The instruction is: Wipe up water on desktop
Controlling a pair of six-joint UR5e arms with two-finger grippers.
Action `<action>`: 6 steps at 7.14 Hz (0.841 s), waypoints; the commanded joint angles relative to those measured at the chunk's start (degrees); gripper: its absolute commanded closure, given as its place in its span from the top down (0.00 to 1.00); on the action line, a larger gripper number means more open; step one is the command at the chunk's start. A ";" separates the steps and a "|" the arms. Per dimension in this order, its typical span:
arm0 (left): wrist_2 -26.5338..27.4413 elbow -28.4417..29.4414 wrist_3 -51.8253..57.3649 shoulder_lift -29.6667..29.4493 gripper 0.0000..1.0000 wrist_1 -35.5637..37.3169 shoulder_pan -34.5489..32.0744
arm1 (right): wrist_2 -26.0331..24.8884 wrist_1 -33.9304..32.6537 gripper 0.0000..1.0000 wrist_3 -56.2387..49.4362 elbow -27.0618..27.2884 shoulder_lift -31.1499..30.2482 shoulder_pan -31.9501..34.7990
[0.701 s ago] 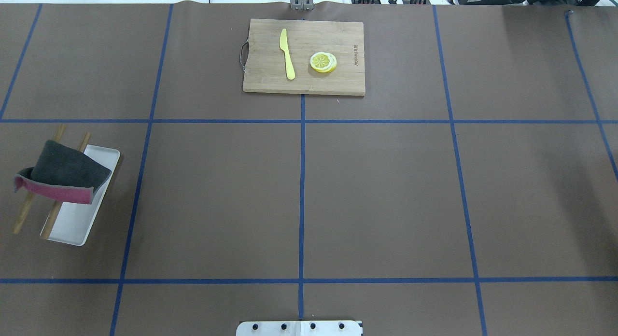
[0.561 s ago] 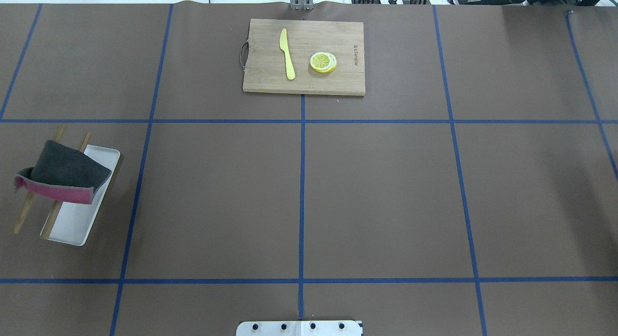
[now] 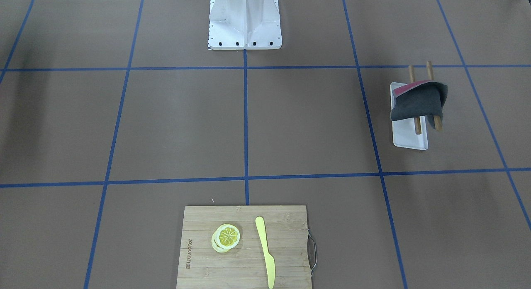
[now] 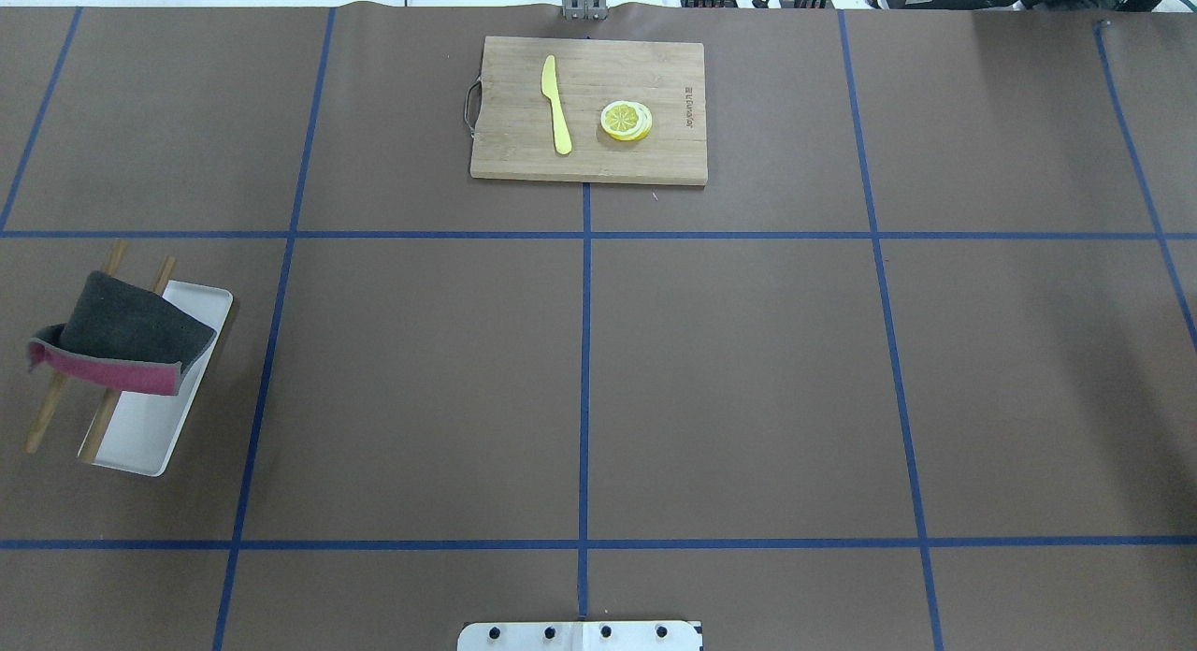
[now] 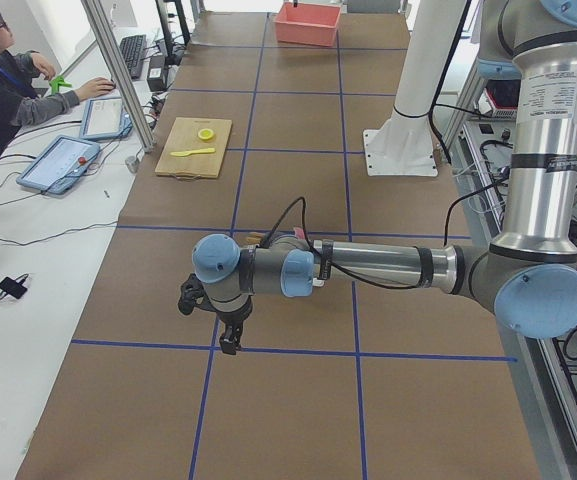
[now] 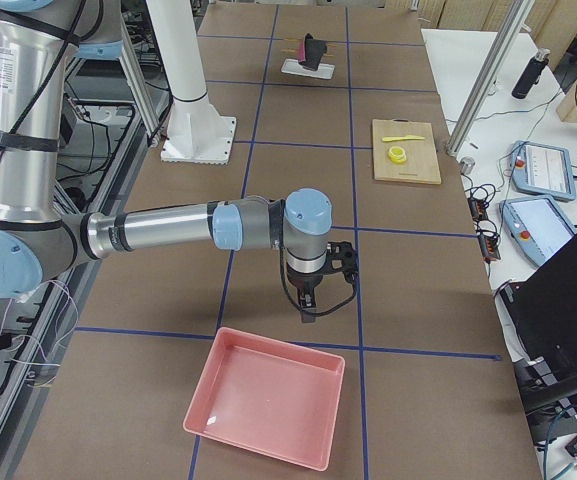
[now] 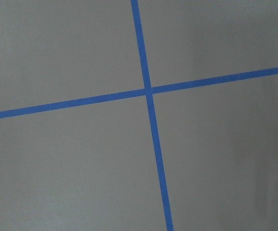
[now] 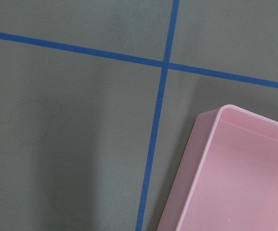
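Black left gripper (image 5: pixel 227 337): hanging over the desktop (image 4: pixel 748 389) by a tape crossing; seen side-on only, finger spacing unreadable.
Right gripper (image 6: pixel 308 300): pointing down just beside the pink bin (image 6: pixel 268 400); spacing likewise unreadable.
Wrist views: showing no fingers; bin corner running off frame.
Brown surface: faint outline (image 8: pixel 33 122) showing, water or stain unclear.
Cloth (image 4: pixel 122 338): draping over two sticks (image 4: pixel 47 412) across the white tray (image 4: pixel 140 431), hiding their middles.
Cutting board (image 4: pixel 655 80): carrying yellow knife (image 4: pixel 556 104), lemon slices (image 4: pixel 626 121).
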 commanded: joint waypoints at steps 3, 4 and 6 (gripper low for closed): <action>0.09 0.30 0.02 0.10 0.99 -1.65 0.00 | -0.06 0.66 1.00 0.62 1.63 1.45 0.00; 0.00 0.30 0.02 0.10 0.99 -1.65 -0.08 | -0.06 0.57 1.00 0.80 1.19 1.54 0.00; 0.26 -0.31 -0.24 -0.51 0.99 -1.65 -0.08 | 0.11 0.57 1.00 0.53 1.36 0.66 0.09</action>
